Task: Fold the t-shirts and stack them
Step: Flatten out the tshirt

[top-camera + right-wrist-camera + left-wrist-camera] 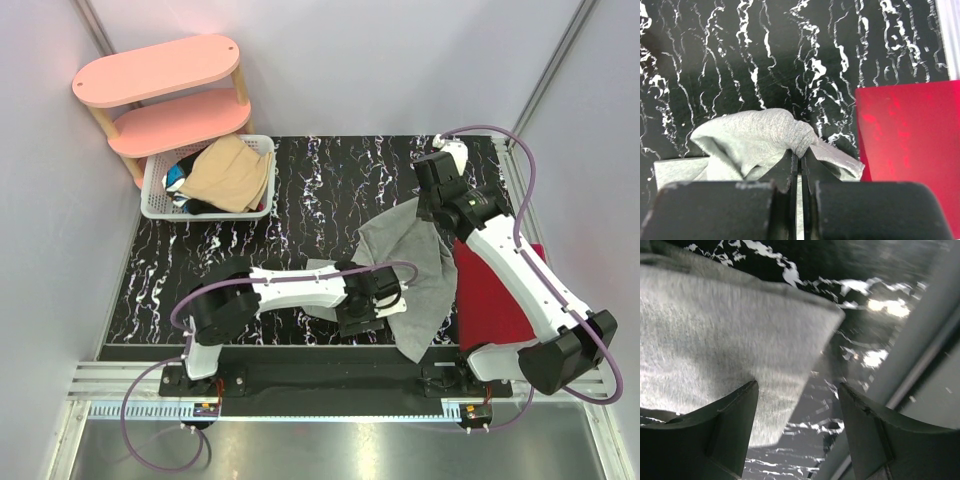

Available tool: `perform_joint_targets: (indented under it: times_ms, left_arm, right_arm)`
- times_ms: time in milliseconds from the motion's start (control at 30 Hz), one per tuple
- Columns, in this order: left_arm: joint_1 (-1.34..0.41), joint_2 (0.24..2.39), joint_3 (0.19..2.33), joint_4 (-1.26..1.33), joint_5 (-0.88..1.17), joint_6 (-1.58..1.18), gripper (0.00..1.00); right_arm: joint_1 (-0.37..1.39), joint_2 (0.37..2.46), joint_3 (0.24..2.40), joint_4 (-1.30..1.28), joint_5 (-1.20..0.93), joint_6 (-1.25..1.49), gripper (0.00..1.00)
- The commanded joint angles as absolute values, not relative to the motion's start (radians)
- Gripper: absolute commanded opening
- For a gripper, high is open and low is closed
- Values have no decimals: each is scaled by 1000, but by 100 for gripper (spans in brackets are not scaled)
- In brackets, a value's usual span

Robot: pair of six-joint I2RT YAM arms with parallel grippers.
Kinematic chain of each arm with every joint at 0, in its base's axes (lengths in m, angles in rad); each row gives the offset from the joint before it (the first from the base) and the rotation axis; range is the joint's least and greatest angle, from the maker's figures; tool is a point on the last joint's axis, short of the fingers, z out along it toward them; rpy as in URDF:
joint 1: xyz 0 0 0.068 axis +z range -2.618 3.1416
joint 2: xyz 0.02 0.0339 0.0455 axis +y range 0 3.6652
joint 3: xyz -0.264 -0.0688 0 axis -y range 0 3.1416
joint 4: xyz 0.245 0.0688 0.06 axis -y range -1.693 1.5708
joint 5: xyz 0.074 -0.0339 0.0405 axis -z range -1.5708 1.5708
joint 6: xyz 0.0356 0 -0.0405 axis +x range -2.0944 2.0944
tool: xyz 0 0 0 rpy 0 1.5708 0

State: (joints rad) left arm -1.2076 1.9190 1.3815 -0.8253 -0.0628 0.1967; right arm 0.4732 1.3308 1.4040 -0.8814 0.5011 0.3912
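A light grey t-shirt (415,275) lies partly spread on the black marbled table (300,190). Its far edge is lifted. My right gripper (422,205) (801,152) is shut on a bunched fold of this grey t-shirt (750,132). My left gripper (365,315) (798,385) stands open low over the shirt's near left part. A corner of the grey t-shirt (715,330) reaches between its jaws, held by neither. A red folded t-shirt (495,295) (910,135) lies at the right, under the right arm. A tan t-shirt (230,170) tops other dark ones in the basket.
The white lattice basket (155,205) stands at the table's far left corner, below a pink two-tier shelf (165,75). A metal rail (330,385) runs along the near edge by the arm bases. White walls close in the left, back and right.
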Motion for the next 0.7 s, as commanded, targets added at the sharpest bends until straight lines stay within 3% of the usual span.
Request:
perform_joint_targets:
  times_ms: [0, 67, 100, 167, 200, 233, 267, 667]
  left_arm:
    - [-1207, 1951, 1420, -770, -129, 178, 68]
    - [-1207, 1960, 1419, -770, -118, 187, 60]
    - [-1207, 1968, 1419, -770, -118, 190, 48]
    - [-1206, 1974, 1422, -770, -124, 195, 34]
    - [-1207, 1968, 1422, -772, -126, 201, 15]
    - [-1204, 1959, 1422, -773, -144, 210, 5]
    - [-1203, 1948, 1420, -776, -155, 216, 0]
    - [-957, 1384, 1286, -985, -193, 337, 2]
  right_arm:
    - [468, 1327, 1391, -830, 462, 417, 0]
    - [469, 1324, 1388, -822, 457, 417, 0]
    - [468, 1324, 1387, -819, 457, 416, 0]
    - [468, 1322, 1384, -818, 453, 417, 0]
    - [468, 1319, 1382, -815, 453, 416, 0]
    - [468, 1318, 1379, -815, 451, 416, 0]
    - [468, 1319, 1376, -815, 453, 414, 0]
    - [468, 1273, 1355, -813, 471, 410, 0]
